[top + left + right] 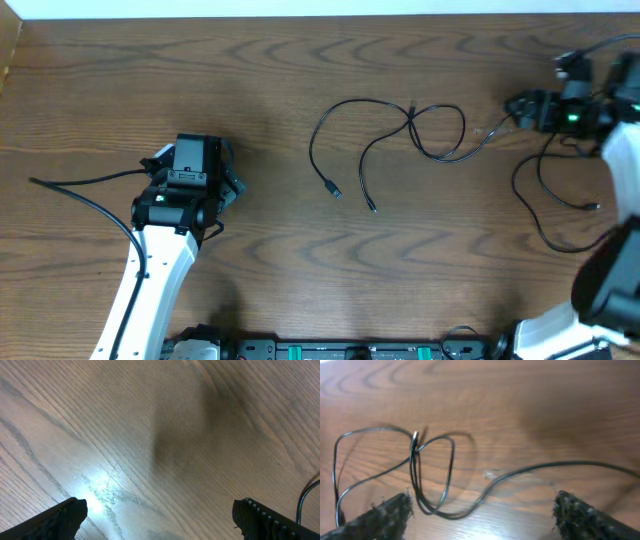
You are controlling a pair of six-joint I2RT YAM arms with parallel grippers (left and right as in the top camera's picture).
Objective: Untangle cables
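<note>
Thin black cables (pixel 410 130) lie looped and crossed on the wooden table at centre right, with two small plugs (pixel 333 189) at their near ends. My right gripper (pixel 520 108) hovers open at the far right, just right of the tangle; the right wrist view shows the loops (pixel 432 475) and one strand (pixel 545 467) running between its spread fingers (pixel 482 515). My left gripper (pixel 195 150) is open and empty at the left, well apart from the cables; its view shows bare wood between its fingers (pixel 160 515).
A second thin black cord (pixel 545 205) lies in loops at the right edge under the right arm. A thick arm wire (pixel 80 190) trails left of the left arm. The wooden table (pixel 300 260) extends toward the front edge.
</note>
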